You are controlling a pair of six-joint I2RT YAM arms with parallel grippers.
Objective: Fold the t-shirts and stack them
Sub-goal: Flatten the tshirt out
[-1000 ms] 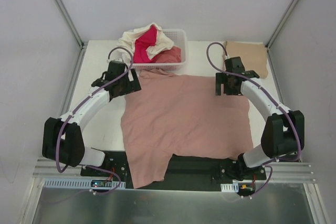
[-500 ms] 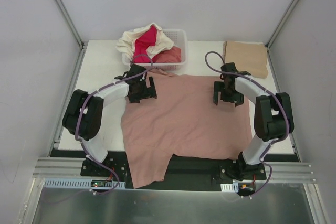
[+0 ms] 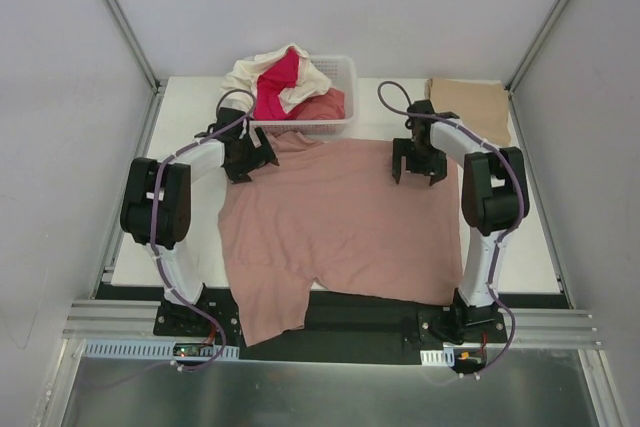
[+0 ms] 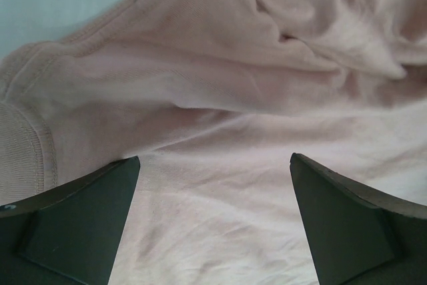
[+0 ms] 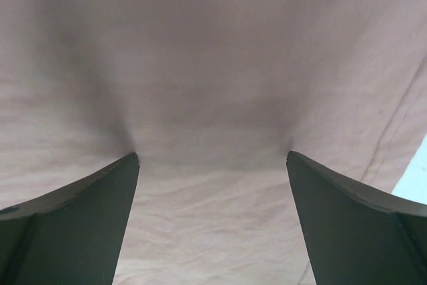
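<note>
Top external shows us the left hand (image 3: 245, 153) and right hand (image 3: 413, 162), both spread wide, newly arrived at the edge of the dusty-pink t-shirt (image 3: 340, 222) nearest the basket (image 3: 300, 126), readying our first fold.

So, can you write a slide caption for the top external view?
The left gripper and right gripper, both open, at the far edge of the spread pink t-shirt.

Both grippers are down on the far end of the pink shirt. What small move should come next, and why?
Probably keep both grippers open and slide the shirt a little further left and toward the back. The left gripper and the right gripper are open and pressed down on the far part of the pink t-shirt, with cloth lying between their fingers. Sliding it that way would likely set the shirt in a better place for folding.
</note>
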